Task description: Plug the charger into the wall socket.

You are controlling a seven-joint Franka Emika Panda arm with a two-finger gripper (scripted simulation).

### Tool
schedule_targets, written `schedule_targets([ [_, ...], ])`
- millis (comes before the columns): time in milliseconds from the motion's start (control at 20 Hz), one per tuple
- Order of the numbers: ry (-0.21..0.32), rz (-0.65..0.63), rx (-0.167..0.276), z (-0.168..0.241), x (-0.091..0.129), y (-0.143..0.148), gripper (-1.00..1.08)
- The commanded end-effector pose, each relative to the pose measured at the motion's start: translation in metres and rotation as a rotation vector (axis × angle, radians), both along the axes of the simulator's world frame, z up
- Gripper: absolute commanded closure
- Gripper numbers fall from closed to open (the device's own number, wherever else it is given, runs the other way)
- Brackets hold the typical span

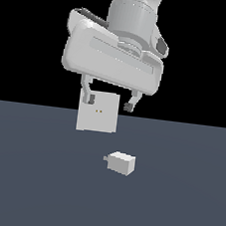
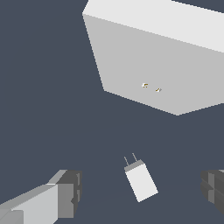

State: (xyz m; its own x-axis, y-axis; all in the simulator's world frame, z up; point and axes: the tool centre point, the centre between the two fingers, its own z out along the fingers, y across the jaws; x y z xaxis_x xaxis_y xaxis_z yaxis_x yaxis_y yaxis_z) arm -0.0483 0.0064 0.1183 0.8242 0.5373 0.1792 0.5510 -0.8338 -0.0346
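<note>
Dark slate-blue counter [image 1: 26,184] fills the lower half of the exterior view; black background above it.

Wall socket [image 1: 98,112]: flat off-white square plate, standing upright on the counter at the far side, near the middle of the exterior view. Two tiny yellowish holes sit side by side close to its centre. In the wrist view the plate shows a lit top edge and a grey front face with both holes visible.

Charger [image 1: 121,162]: small off-white block lying on the counter, nearer the camera than the plate and slightly toward the exterior view's right. Short grey prongs stick out of the end facing the exterior view's left. Charger and socket are apart, with bare counter between them. In the wrist view the two prongs point roughly toward the plate, at a slant.

Hand [image 1: 108,103]: hangs above the counter, fingers pointing down, spread wide, nothing between them. In the exterior view the left fingertip overlaps the plate's upper-left part and the other hangs just past its right edge; contact cannot be judged from that view. In the wrist view the charger lies between the two fingers [image 2: 65,192], well clear of both and untouched.
</note>
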Motion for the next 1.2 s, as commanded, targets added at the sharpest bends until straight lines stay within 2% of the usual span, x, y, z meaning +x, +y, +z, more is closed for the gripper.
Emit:
schedule_targets([
  [0, -0.012, 0.040, 0.006, -0.005, -0.003, -0.003, -0.92],
  [1150, -0.104, 0.370, 0.060, -0.048, -0.018, -0.028, -0.92],
])
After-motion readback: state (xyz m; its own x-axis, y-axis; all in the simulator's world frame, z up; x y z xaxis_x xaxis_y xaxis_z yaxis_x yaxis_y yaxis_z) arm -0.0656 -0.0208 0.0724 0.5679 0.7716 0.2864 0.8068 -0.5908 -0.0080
